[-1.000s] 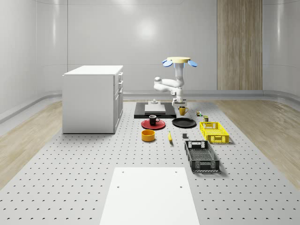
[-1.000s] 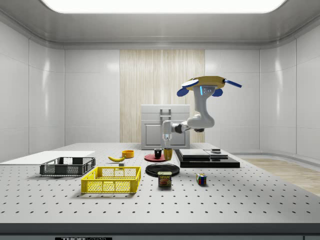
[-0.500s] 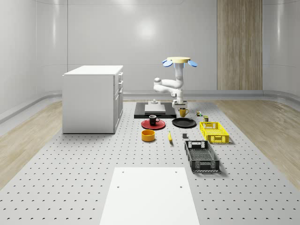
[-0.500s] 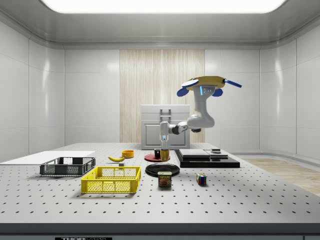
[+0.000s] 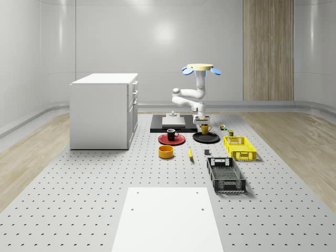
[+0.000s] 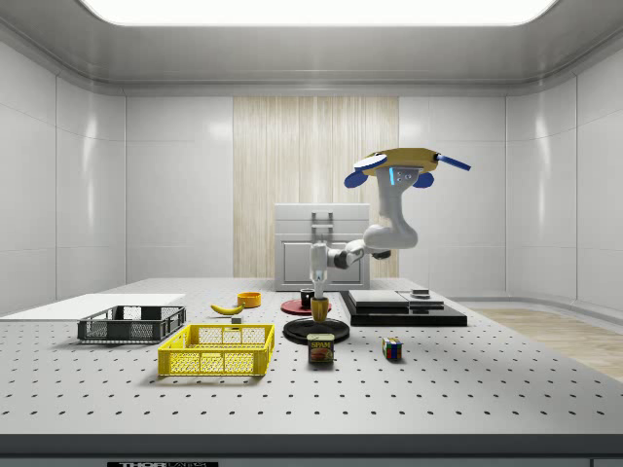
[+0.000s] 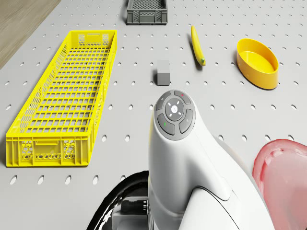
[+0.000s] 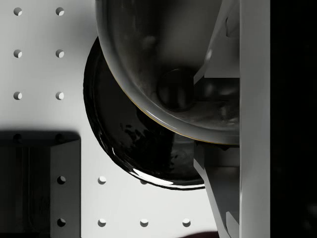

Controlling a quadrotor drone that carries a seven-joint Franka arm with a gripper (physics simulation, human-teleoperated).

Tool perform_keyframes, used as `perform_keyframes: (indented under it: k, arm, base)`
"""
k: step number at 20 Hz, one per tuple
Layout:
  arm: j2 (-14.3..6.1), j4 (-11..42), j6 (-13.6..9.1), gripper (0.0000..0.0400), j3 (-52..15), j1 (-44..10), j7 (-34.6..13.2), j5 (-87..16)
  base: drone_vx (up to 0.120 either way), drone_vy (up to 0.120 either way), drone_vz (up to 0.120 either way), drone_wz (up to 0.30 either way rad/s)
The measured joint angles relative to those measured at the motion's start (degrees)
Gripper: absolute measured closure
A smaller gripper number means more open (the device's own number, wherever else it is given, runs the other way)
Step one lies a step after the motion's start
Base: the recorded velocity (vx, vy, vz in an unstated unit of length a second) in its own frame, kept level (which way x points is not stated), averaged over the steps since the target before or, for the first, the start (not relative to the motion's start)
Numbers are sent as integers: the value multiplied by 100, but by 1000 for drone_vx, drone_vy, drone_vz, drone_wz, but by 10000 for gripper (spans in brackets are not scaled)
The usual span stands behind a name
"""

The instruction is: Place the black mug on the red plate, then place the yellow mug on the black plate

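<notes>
We see the claw (image 6: 319, 301) closed on the glossy yellow mug (image 5: 205, 128), gripping it from above by the rim; in the wrist view one finger (image 8: 223, 49) lies against the mug's wall, and we look straight down into the cup (image 8: 173, 64). The mug hangs just above the shiny round black plate (image 5: 206, 138), over the plate's far part as the whole-scene view shows it, and we cannot tell whether its base touches the plate yet. The plate (image 8: 129, 148) curves out from under the mug in the wrist view.

The quadrotor drone (image 5: 201, 68) hovers over the far middle of the perforated worktop (image 5: 105, 189), above the flat black slab (image 5: 170, 123), with its white arm (image 6: 375, 238) bent down toward the plate.

The small black mug (image 5: 171, 134) stands upright on the round red plate (image 5: 171, 139), just beside the black plate on the side toward the white cabinet (image 5: 104, 110).

Against the frame of a second ago, we find the claw and yellow mug lower and nearer the black plate's middle: then the mug hung beyond the plate's far rim. The drone is at the same spot, and the black mug and both plates have not shifted.
</notes>
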State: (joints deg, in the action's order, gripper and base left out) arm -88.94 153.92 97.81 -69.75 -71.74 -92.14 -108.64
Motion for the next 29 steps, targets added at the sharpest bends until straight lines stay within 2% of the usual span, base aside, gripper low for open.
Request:
perform_keyframes:
  k: [14, 17, 20, 24, 29]
  arm:
    - [172, -152, 71, 290, 410, -434, -368, -429]
    - [199, -174, 75, 149, 457, -468, -392, -480]
    - [201, -128, 17, 70, 368, -451, -401, -406]
    - [184, -22, -105, 26, 135, -395, -405, -198]
    - [155, 101, -251, 7, -188, -330, -409, 97]
  base:
    - [0, 0, 0, 0]
    - [0, 0, 0, 0]
    - [0, 0, 0, 0]
    - [0, 0, 0, 0]
    - [0, 0, 0, 0]
